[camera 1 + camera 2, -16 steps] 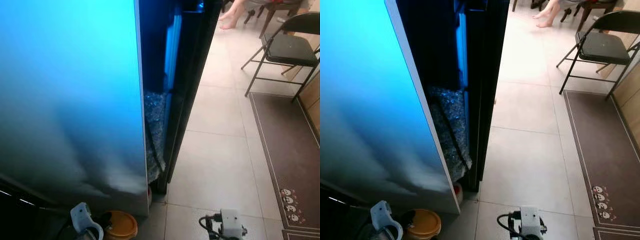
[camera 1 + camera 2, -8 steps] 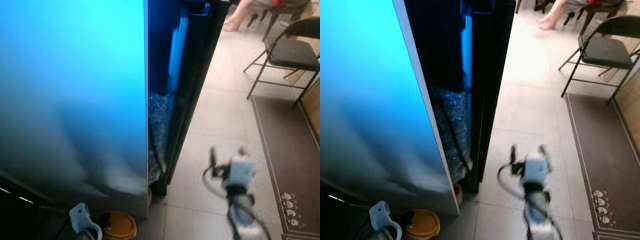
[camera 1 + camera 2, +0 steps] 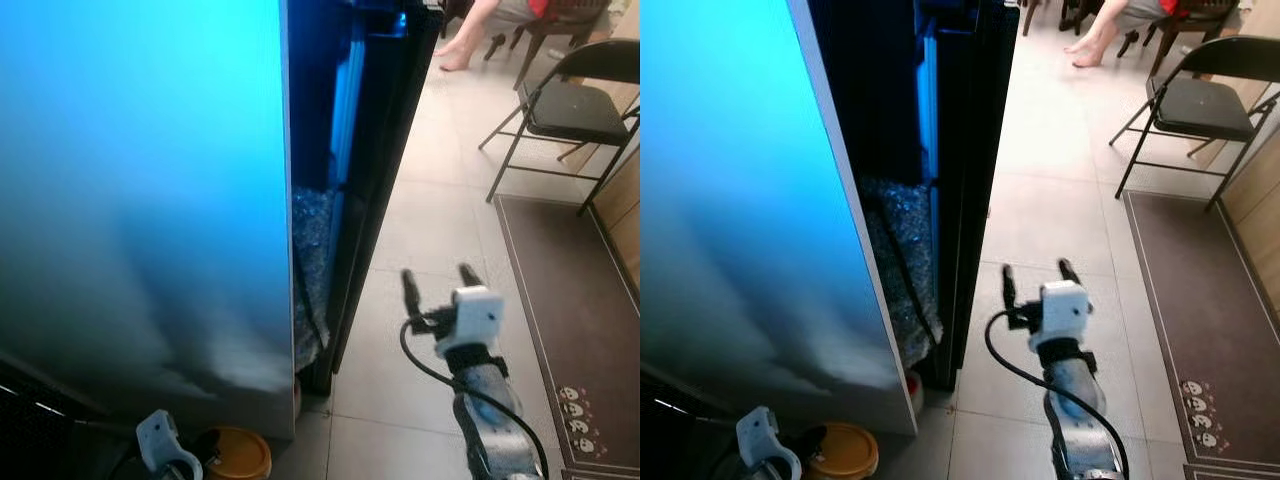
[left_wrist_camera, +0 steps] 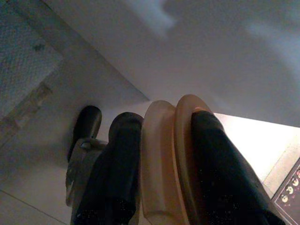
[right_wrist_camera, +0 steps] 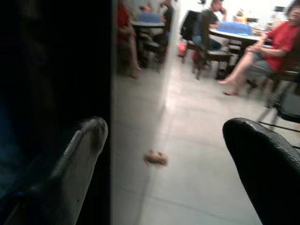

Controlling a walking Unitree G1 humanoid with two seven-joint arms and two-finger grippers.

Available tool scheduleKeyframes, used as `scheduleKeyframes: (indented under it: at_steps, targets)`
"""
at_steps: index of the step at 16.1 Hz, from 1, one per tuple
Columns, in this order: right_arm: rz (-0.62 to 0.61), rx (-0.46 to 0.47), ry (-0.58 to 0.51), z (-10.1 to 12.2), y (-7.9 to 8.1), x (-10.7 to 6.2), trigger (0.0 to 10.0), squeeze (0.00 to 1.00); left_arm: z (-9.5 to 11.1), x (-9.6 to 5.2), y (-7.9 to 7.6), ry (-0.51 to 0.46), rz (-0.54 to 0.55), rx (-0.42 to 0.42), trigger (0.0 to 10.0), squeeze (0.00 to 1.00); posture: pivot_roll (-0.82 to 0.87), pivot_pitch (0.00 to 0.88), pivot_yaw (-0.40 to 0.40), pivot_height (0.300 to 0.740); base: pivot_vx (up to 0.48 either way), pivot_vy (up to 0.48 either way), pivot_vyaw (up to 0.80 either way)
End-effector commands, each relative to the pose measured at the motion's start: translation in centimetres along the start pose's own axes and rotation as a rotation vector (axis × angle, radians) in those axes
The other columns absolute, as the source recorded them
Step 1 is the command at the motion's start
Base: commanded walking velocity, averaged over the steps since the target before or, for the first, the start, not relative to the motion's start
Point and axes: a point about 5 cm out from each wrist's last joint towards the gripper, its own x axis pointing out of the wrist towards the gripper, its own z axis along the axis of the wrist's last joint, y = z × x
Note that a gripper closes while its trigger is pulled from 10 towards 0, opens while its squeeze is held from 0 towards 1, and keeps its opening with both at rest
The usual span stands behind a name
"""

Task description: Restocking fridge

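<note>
At lower centre, my right gripper [image 3: 437,282] is raised with fingers spread wide, empty, beside the fridge [image 3: 140,200] filling the left; my left gripper [image 4: 159,159] clamps a tan lid [image 4: 166,164].

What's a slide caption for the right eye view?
Right end effector, fingers open, raised beside the dark fridge door edge; left end effector low, holding an orange lid.

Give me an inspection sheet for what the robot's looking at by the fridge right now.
Surface: pale tiled floor.
Job's things: fridge door ajar, dark edge panel beside it; tan round container.
Clutter: nothing seen.
Grippers: right claw open, raised over the floor near the door edge; left claw shut on the container.
Cables: black cable looped at the right wrist.
Surroundings: folding chair, brown mat, seated person.
</note>
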Motion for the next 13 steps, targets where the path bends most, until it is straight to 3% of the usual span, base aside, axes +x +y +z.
scheduleKeyframes:
  at_steps: [1, 6, 10, 13]
  targets:
    - [0.025, 0.020, 0.003, 0.3, 0.1, 0.0, 10.0, 1.00, -1.1, -0.4, 1.1, 0.045, 0.029, 0.020, 10.0, 0.00, -0.14, 0.079, -0.025, 0.740, 0.000, 0.000, 0.00]
    - [0.130, 0.037, 0.059, 0.3, 0.0, -0.6, 10.0, 1.00, -0.2, -0.2, 0.9, 0.028, 0.031, 0.016, 10.0, 0.00, -0.15, 0.119, -0.028, 0.740, 0.000, 0.000, 0.00]
    - [0.196, 0.050, 0.043, 1.8, 0.4, 2.1, 10.0, 1.00, -0.1, -0.1, 0.7, 0.020, 0.033, 0.007, 10.0, 0.00, -0.15, 0.129, -0.030, 0.740, 0.000, 0.000, 0.00]
    - [0.273, 0.045, 0.044, 2.6, 0.7, 2.9, 10.0, 1.00, -0.2, -0.1, 0.4, 0.016, 0.025, 0.002, 10.0, 0.00, -0.15, 0.136, -0.033, 0.740, 0.000, 0.000, 0.00]
